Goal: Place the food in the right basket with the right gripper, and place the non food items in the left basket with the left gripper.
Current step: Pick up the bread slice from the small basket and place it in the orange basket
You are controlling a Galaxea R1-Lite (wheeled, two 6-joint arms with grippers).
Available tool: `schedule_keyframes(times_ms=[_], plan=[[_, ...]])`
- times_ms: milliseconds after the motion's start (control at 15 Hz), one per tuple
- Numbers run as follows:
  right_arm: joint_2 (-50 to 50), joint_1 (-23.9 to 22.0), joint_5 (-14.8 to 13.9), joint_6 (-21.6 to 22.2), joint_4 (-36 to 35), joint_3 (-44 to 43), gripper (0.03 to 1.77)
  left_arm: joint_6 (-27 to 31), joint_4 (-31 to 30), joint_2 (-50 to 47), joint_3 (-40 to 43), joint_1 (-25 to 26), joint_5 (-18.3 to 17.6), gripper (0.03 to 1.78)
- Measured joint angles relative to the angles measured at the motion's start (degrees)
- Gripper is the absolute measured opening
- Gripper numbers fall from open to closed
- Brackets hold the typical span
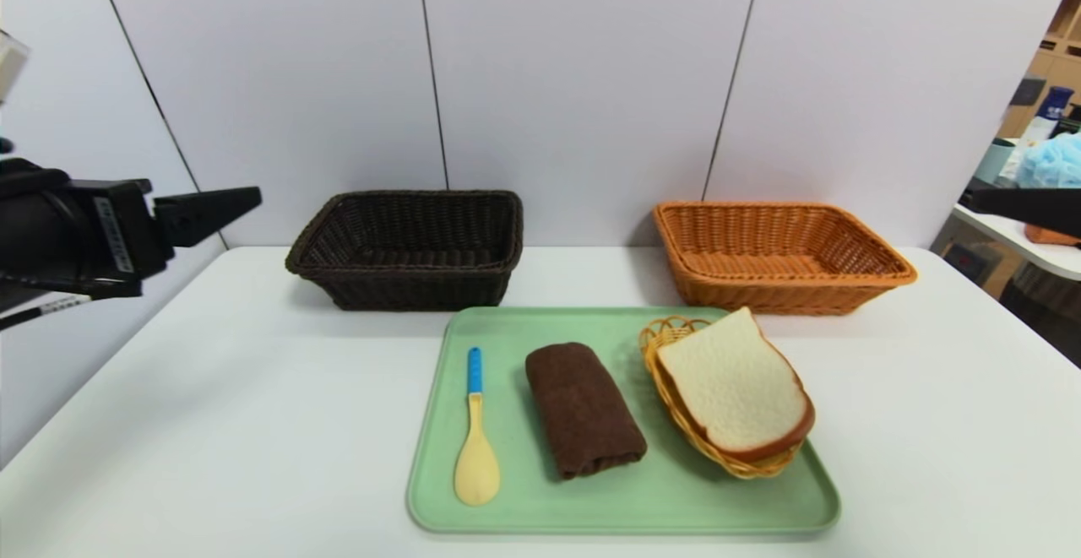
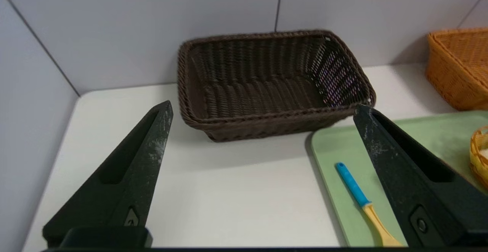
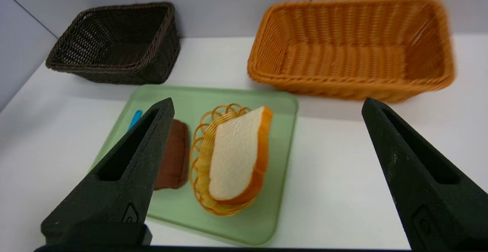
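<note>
A slice of white toast [image 1: 733, 381] [image 3: 236, 153] leans in a small yellow oval basket [image 1: 671, 332] on a green tray [image 1: 625, 507]. On the same tray lie a rolled brown towel [image 1: 583, 410] and a pale-yellow spoon with a blue handle [image 1: 475, 440] [image 2: 358, 195]. Behind the tray stand the dark brown left basket [image 1: 414, 288] and the orange right basket [image 1: 760, 296], both with nothing in them. My left gripper [image 1: 249, 199] [image 2: 263, 107] hangs open, high off the table's left side. My right gripper [image 1: 971, 197] [image 3: 267, 103] is open at the far right, holding nothing.
The white table [image 1: 211, 423] ends at grey wall panels behind the baskets. Past its right edge stands another table [image 1: 1039, 250] with clutter. Bare tabletop lies on both sides of the tray.
</note>
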Motion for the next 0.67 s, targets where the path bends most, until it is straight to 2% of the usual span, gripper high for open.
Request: schedule_keyframes(times_ms=[200,467,533,667], plan=[[5.8,3.5,0.0,7.8,-0.1,1.9,1.70,-2.6,-0.1,3.7,1.5,-4.9,2.6,1.69],[11.4,7.2,0.5,19.6,0.0,3.2,1.70,-4.1,-0.2,5.8,3.6,-6.2,3.1,1.69],[12.6,8.0,1.4,22.9,-0.1,3.4,1.70,-4.2,-0.1,6.0,3.8,-6.3,3.1,1.69],[14.6,8.8,4.9,29.6,-0.1,3.6,1.70,-4.3,-0.2,6.5,3.7,-6.6,3.1,1.69]])
